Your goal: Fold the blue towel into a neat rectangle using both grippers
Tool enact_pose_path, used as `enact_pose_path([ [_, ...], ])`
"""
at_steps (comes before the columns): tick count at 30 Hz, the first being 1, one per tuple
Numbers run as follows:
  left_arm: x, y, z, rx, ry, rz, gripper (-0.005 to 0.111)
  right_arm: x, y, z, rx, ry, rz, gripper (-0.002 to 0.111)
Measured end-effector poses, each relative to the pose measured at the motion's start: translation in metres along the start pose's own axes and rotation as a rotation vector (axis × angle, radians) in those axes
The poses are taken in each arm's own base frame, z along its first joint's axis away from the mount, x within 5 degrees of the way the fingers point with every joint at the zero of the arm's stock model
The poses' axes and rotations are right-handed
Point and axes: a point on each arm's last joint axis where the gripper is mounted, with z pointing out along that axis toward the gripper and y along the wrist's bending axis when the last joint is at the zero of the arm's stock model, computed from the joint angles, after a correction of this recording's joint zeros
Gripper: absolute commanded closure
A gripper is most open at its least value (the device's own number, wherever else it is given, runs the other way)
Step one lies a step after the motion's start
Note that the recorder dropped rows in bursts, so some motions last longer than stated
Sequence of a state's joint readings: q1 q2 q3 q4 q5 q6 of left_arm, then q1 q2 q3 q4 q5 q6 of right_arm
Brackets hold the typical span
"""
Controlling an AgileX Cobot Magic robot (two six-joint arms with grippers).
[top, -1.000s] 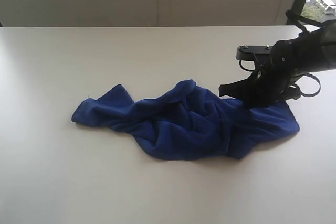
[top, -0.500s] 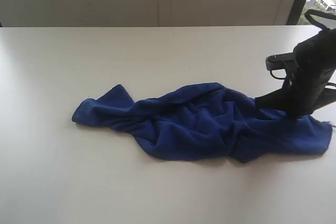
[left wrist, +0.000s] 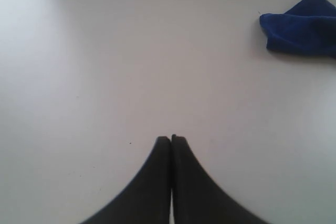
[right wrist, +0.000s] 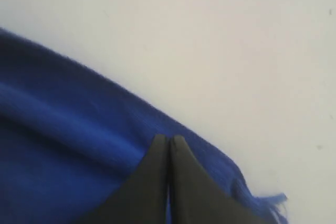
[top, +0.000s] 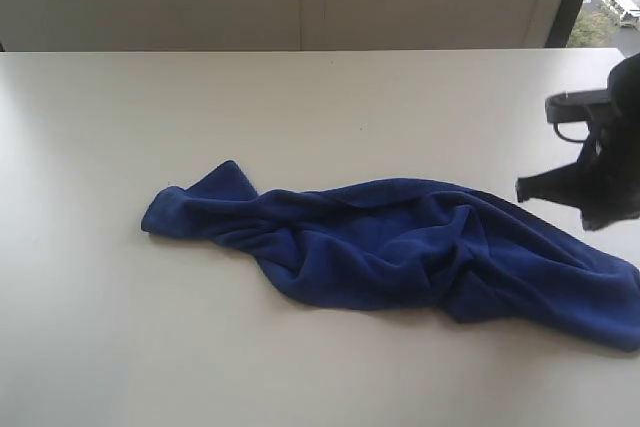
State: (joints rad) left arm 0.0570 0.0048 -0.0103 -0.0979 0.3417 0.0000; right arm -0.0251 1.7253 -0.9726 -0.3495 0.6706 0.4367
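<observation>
Right tool (right wrist: 168,140): narrow black tapered fingers pressed flat together, no gap. The tips sit over the far right end of the blue towel (top: 400,247). Cannot tell whether any cloth is pinched between them. A small corner of cloth sticks out at the hem to the right of the tips.

Left tool (left wrist: 170,140): same black wedge-shaped fingers, fully closed and holding nothing. It sits over bare surface (top: 300,107), well apart from the towel's pointed corner.

Towel: deep blue, plush nap, unfolded. It lies as a long rumpled strip on the smooth, matte off-white surface. It narrows to a point on the left and is broader with soft ridges toward the right edge of the exterior view.
</observation>
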Motion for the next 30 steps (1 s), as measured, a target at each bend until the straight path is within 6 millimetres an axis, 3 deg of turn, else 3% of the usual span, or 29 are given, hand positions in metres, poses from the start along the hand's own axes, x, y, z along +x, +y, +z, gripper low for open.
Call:
enact_pose_path([
  [4,0.0,0.0,0.0,0.0,0.0,0.0,0.107,-0.01,0.015,-0.022,-0.141,-0.16,-0.028,0.108],
  [7,0.0,0.0,0.0,0.0,0.0,0.0,0.107,-0.013,0.03,-0.025,-0.214,-0.211,-0.087,0.104],
  [13,0.0,0.0,0.0,0.0,0.0,0.0,0.107,-0.014,0.042,-0.005,-0.24,-0.201,-0.118,0.075],
  [16,0.0,0.0,0.0,0.0,0.0,0.0,0.107,-0.014,0.045,0.007,-0.238,-0.184,-0.131,0.068],
  [22,0.0,0.0,0.0,0.0,0.0,0.0,0.107,-0.015,0.055,0.015,-0.253,-0.224,-0.235,0.067],
  [30,0.0,0.0,0.0,0.0,0.0,0.0,0.107,-0.012,0.113,-0.012,-0.367,-0.289,-0.459,0.067],
])
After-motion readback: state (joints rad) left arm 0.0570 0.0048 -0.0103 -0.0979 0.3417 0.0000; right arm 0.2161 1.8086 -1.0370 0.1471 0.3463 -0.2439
